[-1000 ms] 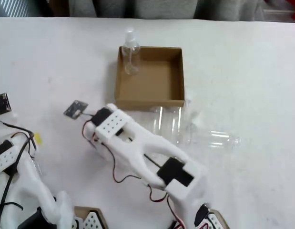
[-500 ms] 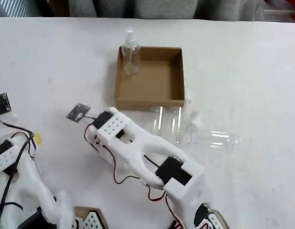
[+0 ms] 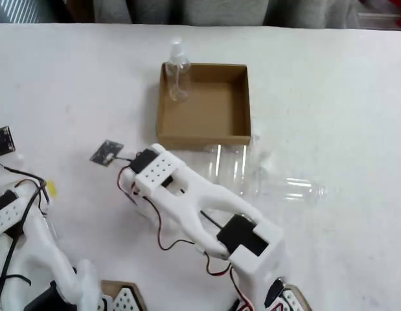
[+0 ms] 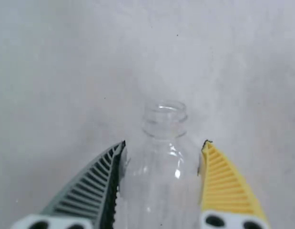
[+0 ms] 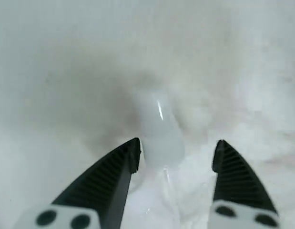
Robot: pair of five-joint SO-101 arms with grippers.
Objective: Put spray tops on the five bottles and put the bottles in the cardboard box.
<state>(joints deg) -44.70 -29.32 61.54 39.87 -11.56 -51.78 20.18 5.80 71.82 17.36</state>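
On the desk [image 3: 330,91], the cardboard box [image 3: 203,137] has one capped bottle [image 3: 177,74] at its far corner. The left gripper [image 4: 164,143] clasps an uncapped bottle [image 4: 165,117], probably to steady it for capping. The right gripper [image 5: 178,141] hangs spread over a spray top [image 5: 157,126], ready to take it.

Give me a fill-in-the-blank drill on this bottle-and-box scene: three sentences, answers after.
The bottle between the left gripper's fingers has ____ spray top on its neck.
The cardboard box holds exactly ____ capped bottle, standing in a corner.
The right gripper is ____, with a whitish spray top between its fingers.
Missing words: no; one; open.
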